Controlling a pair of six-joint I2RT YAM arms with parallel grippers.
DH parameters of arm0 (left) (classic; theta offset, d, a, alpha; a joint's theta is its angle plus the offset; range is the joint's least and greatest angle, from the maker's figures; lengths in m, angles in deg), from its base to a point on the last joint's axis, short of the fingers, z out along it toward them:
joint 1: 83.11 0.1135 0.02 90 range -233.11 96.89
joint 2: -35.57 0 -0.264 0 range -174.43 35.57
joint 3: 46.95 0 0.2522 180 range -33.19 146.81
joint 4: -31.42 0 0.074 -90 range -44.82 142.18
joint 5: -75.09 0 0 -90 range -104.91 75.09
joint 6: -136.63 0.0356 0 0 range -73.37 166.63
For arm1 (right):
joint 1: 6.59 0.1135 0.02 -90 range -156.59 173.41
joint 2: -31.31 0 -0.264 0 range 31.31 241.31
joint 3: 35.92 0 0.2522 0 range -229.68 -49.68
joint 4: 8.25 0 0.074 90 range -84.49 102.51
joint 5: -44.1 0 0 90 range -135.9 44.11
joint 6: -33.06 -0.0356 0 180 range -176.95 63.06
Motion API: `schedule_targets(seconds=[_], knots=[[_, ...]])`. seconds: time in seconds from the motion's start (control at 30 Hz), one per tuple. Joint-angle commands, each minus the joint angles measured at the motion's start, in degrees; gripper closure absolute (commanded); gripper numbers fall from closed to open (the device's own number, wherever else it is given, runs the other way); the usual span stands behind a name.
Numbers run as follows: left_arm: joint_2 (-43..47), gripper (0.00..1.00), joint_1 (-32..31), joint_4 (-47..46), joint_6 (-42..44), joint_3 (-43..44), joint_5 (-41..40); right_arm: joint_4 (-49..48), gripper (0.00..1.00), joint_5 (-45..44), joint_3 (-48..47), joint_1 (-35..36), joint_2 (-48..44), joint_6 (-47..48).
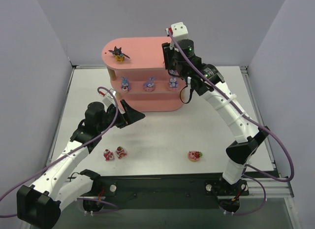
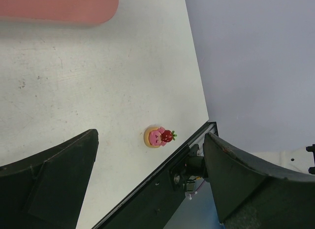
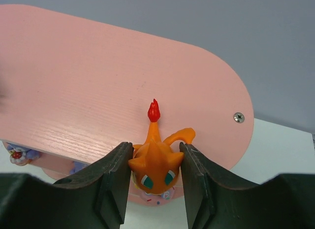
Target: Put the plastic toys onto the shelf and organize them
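The pink shelf (image 1: 147, 49) stands at the back of the table. The black bat toy (image 1: 118, 53) sits on its top board, left end. Three purple-blue bunnies (image 1: 150, 83) stand on the middle board. My right gripper (image 3: 153, 182) is shut on the orange toy (image 3: 157, 165) and holds it over the right end of the top board (image 3: 98, 96). Three red-and-white toys lie on the table: two (image 1: 114, 153) at front left, one (image 1: 195, 155) at front right, also in the left wrist view (image 2: 158, 136). My left gripper (image 1: 135, 114) is open and empty, well above the table in front of the shelf.
The white table (image 1: 162, 135) ends in a black front rail (image 1: 162, 184) with the arm bases. Grey walls close in the back and sides. A screw head (image 3: 238, 117) shows at the right end of the top board.
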Motion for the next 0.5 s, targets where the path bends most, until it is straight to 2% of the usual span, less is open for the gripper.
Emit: schedule_targets(seconds=[0.0,0.23,0.47], knots=[[-0.1,0.03,0.5,-0.3,1.2,0.2,1.1,0.1,1.0,-1.7,-3.5,-0.9,0.9,1.5],[0.0,0.03,0.6,-0.2,1.0,-0.2,1.3,2.5,1.0,-1.0,-6.9,-2.1,2.6,-0.3],[0.4,0.03,0.6,-0.4,0.4,-0.6,1.4,6.1,0.94,0.6,-9.9,-3.0,3.6,-2.7]])
